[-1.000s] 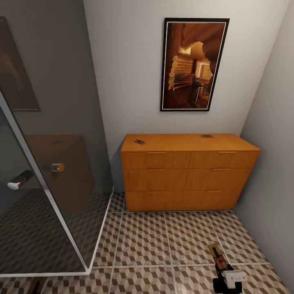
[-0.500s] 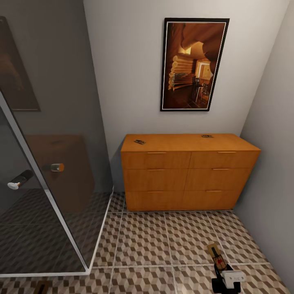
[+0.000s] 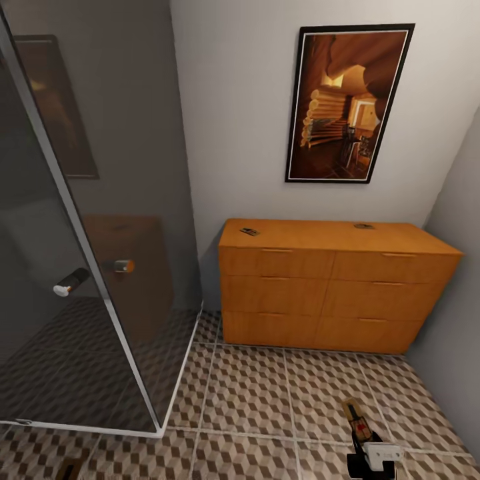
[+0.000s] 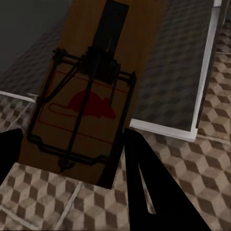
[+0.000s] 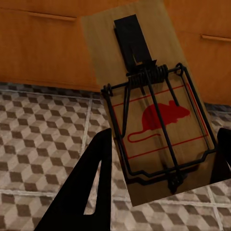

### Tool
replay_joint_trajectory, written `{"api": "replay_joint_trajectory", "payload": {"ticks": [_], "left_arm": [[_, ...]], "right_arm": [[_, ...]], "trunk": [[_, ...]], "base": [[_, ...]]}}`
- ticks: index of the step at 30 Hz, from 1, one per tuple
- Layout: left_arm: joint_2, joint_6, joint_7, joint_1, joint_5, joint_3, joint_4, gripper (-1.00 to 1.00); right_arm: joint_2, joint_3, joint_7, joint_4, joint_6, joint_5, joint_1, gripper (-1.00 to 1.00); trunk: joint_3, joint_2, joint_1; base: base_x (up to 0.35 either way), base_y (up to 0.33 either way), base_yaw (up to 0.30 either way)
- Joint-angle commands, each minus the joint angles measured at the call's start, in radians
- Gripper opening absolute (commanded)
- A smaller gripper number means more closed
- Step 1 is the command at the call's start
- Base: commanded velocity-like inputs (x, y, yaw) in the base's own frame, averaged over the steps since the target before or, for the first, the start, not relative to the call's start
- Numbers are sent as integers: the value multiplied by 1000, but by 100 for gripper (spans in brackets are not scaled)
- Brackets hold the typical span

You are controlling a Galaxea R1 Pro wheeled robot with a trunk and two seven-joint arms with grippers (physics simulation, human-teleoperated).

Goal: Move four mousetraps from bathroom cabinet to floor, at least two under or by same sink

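Left tool (image 4: 72, 154): pinching mousetrap (image 4: 82, 101) | Right tool (image 5: 161, 159): pinching second mousetrap (image 5: 154, 115) | Two remain on cabinet (image 3: 333, 267) | Advice: carry level toward sink, lower flat onto tiles.

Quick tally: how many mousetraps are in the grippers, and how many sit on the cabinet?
In grippers: 2, one in the left gripper (trap), one in the right gripper (trap).
On the cabinet: 2, left trap, right trap.
Total: 4

No readable text, labels or numbers anywhere.
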Motion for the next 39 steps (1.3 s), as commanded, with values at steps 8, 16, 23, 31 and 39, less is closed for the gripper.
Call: {"api": "replay_joint_trajectory", "payload": {"ticks": [8, 16, 23, 31, 39], "left_arm": [[-2, -1, 16, -1, -9, -7, 2, -100], [-2, -1, 16, -1, -9, -7, 2, -100], [-2, -1, 16, -1, -9, -7, 2, -100], [-8, -1, 16, -1, -9, -7, 2, -100], [-9, -1, 16, -1, -9, -7, 2, -100]], "right_arm": [[1, 9, 0, -1, -2, -9, 0, -100], [1, 9, 0, -1, -2, -9, 0, -100], [1, 9, 0, -1, -2, -9, 0, -100], [1, 9, 0, -1, -1, -9, 0, -100], [1, 9, 0, -1, -1, -9, 0, -100]], "trunk": [[-4, -1, 0], [-8, -1, 0], [-11, -1, 0], [-14, -1, 0], [-17, -1, 0]], "base": [[0, 0, 285], [0, 0, 285], [-4, 0, 285], [-239, 0, 285], [-330, 0, 286]]}}
